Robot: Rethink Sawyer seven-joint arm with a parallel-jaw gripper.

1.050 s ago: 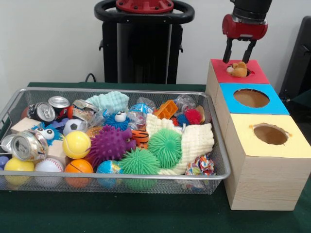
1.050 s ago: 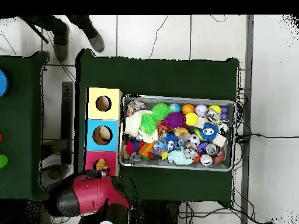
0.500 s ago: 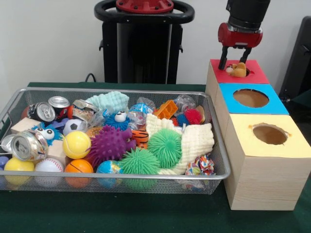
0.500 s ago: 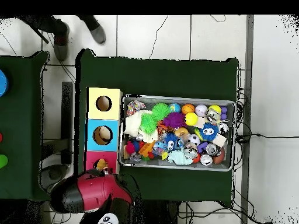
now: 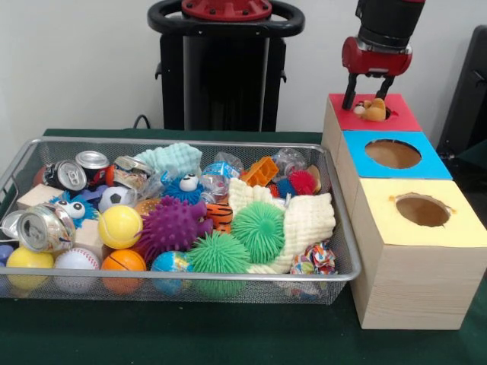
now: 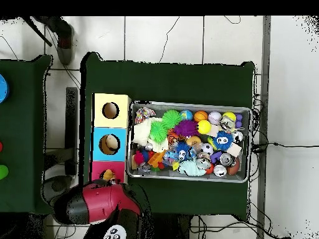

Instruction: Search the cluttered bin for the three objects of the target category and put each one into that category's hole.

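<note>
My gripper (image 5: pixel 368 91) hangs open just above the red box (image 5: pixel 399 115) at the far right. A small tan plush toy (image 5: pixel 373 109) lies at the red box's hole, below and between the spread fingers, which do not hold it. In the overhead view the same toy (image 6: pixel 108 175) shows on the red box (image 6: pixel 98 170), with the red arm (image 6: pixel 93 202) beside it. The wire bin (image 5: pixel 183 141) holds balls, spiky balls, cans, cloths and small toys.
A blue box (image 5: pixel 358 144) and a yellow box (image 5: pixel 380 220), each with a round hole, stand in a row in front of the red one, right of the bin. A person's foot (image 6: pixel 62 34) shows at the overhead view's top left.
The gripper has shifted slightly to the left above the red box and stays open. The plush toy has not moved. The person's feet have drawn away toward the top left.
</note>
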